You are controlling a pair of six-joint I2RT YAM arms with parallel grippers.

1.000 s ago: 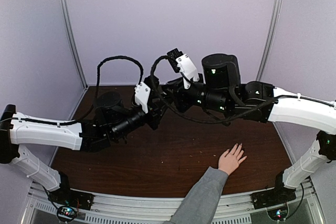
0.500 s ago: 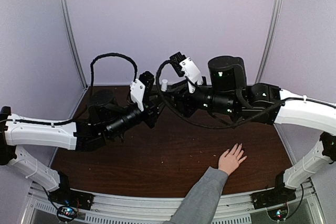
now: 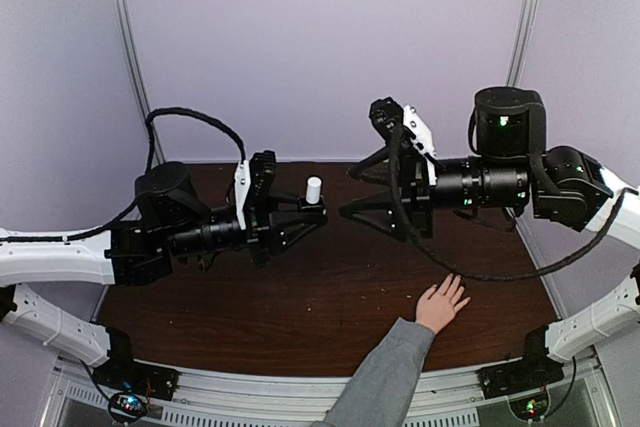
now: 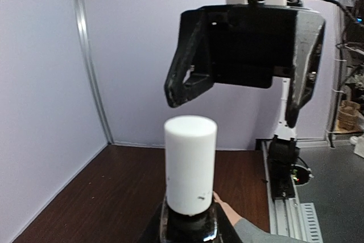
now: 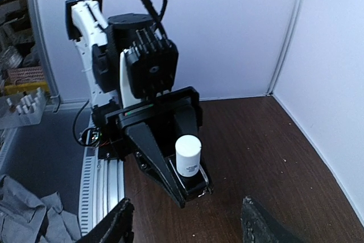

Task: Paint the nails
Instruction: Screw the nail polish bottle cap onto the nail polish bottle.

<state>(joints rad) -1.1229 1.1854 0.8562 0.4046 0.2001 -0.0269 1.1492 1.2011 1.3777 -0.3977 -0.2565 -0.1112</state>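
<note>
Left gripper (image 3: pixel 312 219) is clamped on a small dark bottle (image 3: pixel 316 213), held upright and well above the table (image 3: pixel 300 297). White cap (image 3: pixel 313 189) is on and stands clear above the fingers. Bottle contents: cannot tell, body is dark and capped.

Right gripper (image 3: pixel 350 194) has its jaws spread wide with nothing between them. It faces the left gripper tip to tip, near the cap but apart from it. Right wrist view agrees: its own fingers (image 5: pixel 116 226) sit wide apart at the frame bottom, and ahead of them the bottle (image 5: pixel 194 184) sits in the left gripper's tips with the cap (image 5: pixel 187 155) on top.

Hand (image 3: pixel 441 304) lies flat on the table below the right gripper, toward the near edge, fingers spread, well apart from both grippers. Grey sleeve (image 3: pixel 385 377) runs off the bottom edge. Nails (image 3: pixel 457 280) are at the fingertips on the side nearest the right gripper, too small to read any colour.

In the left wrist view the bottle body (image 4: pixel 189 229) is cut off by the bottom edge, and this gripper's own fingers can't be made out. The hand (image 4: pixel 227 211) is only a sliver beside the bottle, nails hidden.
</note>
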